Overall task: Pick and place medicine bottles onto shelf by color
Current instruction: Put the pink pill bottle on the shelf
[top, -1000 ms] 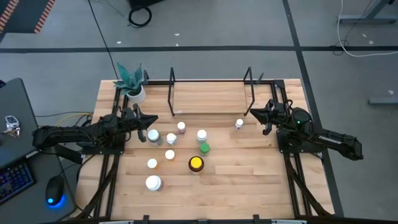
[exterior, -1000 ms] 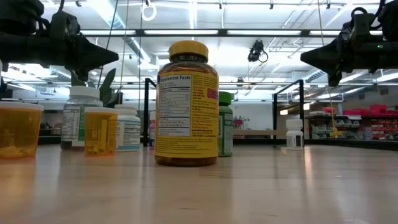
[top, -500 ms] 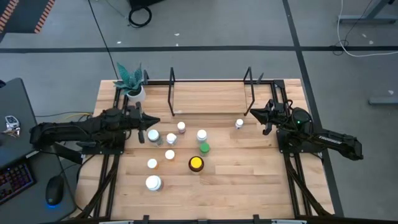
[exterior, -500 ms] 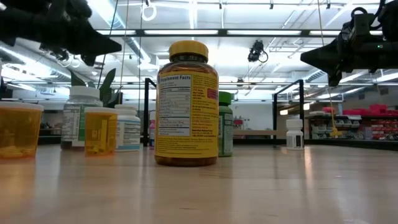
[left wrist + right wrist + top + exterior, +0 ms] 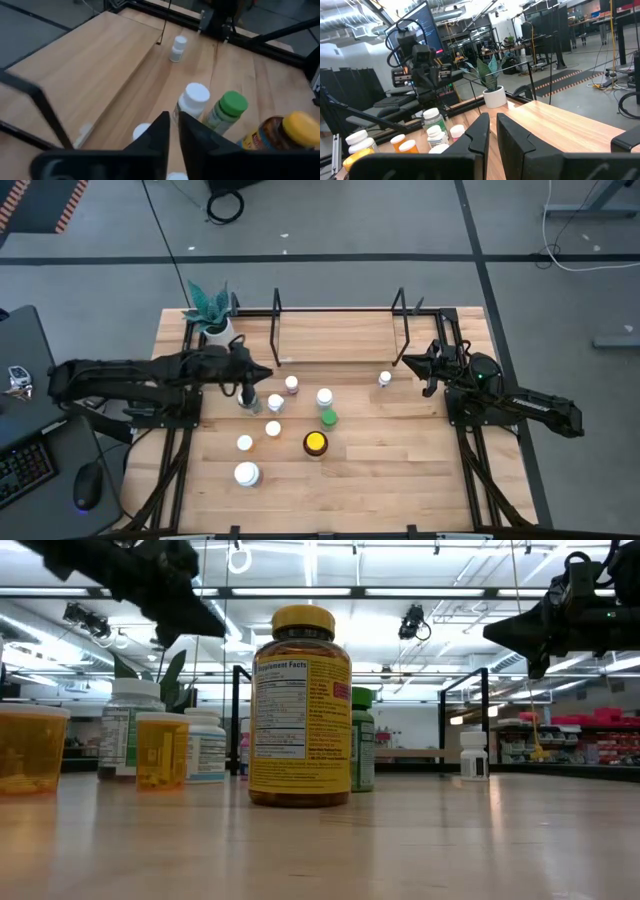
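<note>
On the light wooden desk (image 5: pixel 400 480), the left pincer (image 5: pixel 262 373) hangs above the cluster of small round pill bottles at the desk's middle, its two dark fingers drawn nearly together with only a thin slit between them, holding nothing. A white-capped bottle (image 5: pixel 276 402) stands just at its 5 o'clock in the high view, and a small purple-bodied white-capped bottle (image 5: pixel 291 384) sits just at its 3 o'clock. Farther toward 4 o'clock are another white-capped bottle (image 5: pixel 324 396), the green-capped bottle (image 5: pixel 328 418) and the larger yellow-capped amber bottle (image 5: pixel 315 443). The low light-wood shelf with black wire uprights (image 5: pixel 340 335) lies at the pincer's 1 o'clock. The right pincer (image 5: pixel 405 361) waits at the shelf's right end, fingers likewise narrow and empty, a lone small white bottle (image 5: pixel 385 379) just at its 8 o'clock.
</note>
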